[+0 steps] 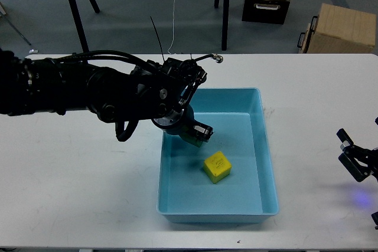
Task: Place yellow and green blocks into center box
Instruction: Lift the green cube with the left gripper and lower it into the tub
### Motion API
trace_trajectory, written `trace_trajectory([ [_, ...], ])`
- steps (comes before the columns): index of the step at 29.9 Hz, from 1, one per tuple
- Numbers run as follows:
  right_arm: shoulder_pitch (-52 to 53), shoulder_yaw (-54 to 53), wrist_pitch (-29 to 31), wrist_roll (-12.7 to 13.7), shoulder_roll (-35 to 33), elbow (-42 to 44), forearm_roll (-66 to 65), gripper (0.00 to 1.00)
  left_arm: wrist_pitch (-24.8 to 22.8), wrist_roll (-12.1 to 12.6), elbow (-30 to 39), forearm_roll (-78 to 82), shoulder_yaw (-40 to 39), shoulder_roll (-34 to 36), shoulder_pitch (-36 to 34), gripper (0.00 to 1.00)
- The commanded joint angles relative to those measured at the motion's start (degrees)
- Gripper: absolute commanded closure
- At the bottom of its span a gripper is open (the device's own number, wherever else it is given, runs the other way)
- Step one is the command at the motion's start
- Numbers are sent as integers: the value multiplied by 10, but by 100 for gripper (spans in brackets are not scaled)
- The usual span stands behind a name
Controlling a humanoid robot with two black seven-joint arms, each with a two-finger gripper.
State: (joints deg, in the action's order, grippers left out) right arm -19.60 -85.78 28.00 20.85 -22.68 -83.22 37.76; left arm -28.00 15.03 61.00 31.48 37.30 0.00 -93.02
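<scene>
The desk [71,205] is a white top whose near edge runs along the bottom of the view, with bare surface along it on both sides of the center box [269,163]. The box's near rim sits close to that edge, its long sides running away toward the far edge. Inside, the yellow block [217,166] rests on the tray floor in the near half, slightly turned, apart from every wall, with blue floor open on all sides. Just beyond it, the left gripper [199,133] reaches over the box's left rim and hangs above the far-left part of the floor; it is dark and seen end-on, so I cannot tell whether its fingers are apart or together. The green block can only partly be made out. By the desk's right edge, the right gripper [354,160] hovers with its fingers parted, well apart from the box. A brown wooden cabinet [342,28] stands on the floor beyond the far right corner.
</scene>
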Motion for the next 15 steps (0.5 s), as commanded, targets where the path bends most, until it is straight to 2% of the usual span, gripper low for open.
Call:
trace_trajectory([
  [1, 0, 0, 0, 0, 0, 0, -2, 0, 0, 0, 1, -1, -2, 0, 3, 83],
  [10, -2, 0, 0, 0, 0, 0, -2, 0, 0, 0, 0, -1, -3, 0, 14, 78],
  [13, -2, 1, 0, 0, 0, 0, -2, 0, 0, 1, 0, -1, -3, 0, 16, 75],
  [15, -2, 2, 0, 0, 0, -1, -2, 0, 0, 0, 0, -1, -3, 0, 18, 66],
])
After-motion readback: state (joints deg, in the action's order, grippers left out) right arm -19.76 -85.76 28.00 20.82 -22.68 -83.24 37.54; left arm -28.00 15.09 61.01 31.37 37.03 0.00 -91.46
